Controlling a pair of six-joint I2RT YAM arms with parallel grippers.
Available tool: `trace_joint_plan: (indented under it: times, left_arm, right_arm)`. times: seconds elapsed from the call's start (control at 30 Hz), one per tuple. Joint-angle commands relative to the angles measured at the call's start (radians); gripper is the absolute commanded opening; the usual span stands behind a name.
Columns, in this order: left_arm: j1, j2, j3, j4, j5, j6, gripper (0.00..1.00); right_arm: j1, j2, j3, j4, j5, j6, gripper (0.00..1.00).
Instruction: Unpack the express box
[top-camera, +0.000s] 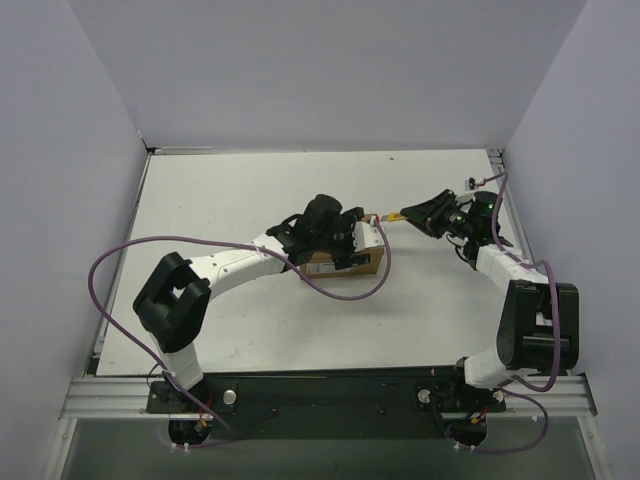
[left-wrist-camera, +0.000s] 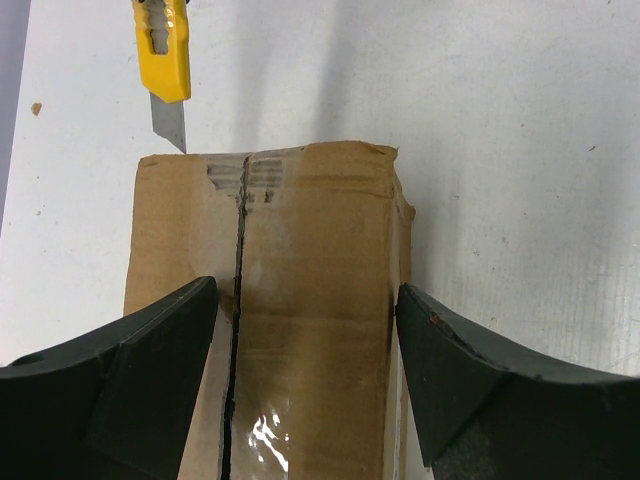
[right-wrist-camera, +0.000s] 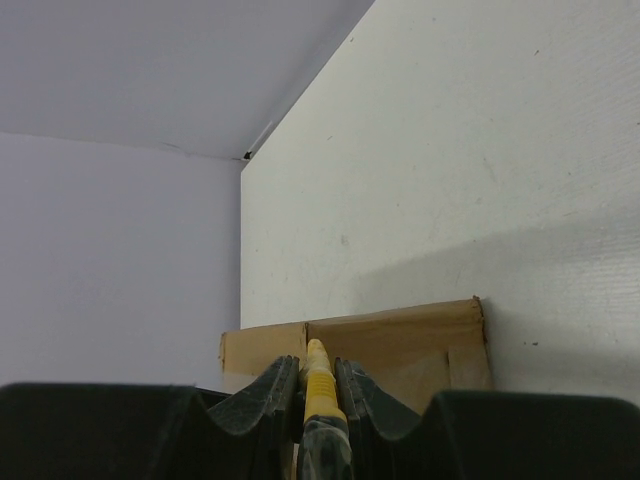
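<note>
The left claw, spread wide, straddles the express box at mid-tabletop, apparently to steady it. The right claw, clamped on a yellow utility knife, aims the blade near the box's taped seam.

The left hand gapes over the express box, a yellow knife at its far edge.

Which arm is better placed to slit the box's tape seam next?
Right. The right gripper holds the knife, whose blade sits by the seam end of the box. The left gripper is spread open over the box top, without a tool; it could steady it.
</note>
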Motion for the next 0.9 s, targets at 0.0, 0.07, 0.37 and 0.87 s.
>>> trace_joint_plan:
  times: [0.0,0.07,0.37,0.87]
  left_arm:
    - [0.006,0.010,0.044,-0.008,0.024,-0.016,0.81]
    - [0.008,0.010,0.043,-0.007,0.026,-0.017,0.81]
    - [0.008,0.013,0.041,-0.005,0.027,-0.019,0.81]
    - [0.029,0.010,0.030,0.006,0.018,-0.011,0.81]
  right_arm:
    - [-0.007,-0.056,0.001,0.076,-0.029,-0.001,0.00]
    - [-0.010,-0.056,0.003,0.076,-0.032,-0.001,0.00]
    - [0.001,-0.049,-0.010,0.039,-0.040,-0.033,0.00]
    - [0.013,-0.017,-0.017,0.056,-0.121,-0.039,0.00]
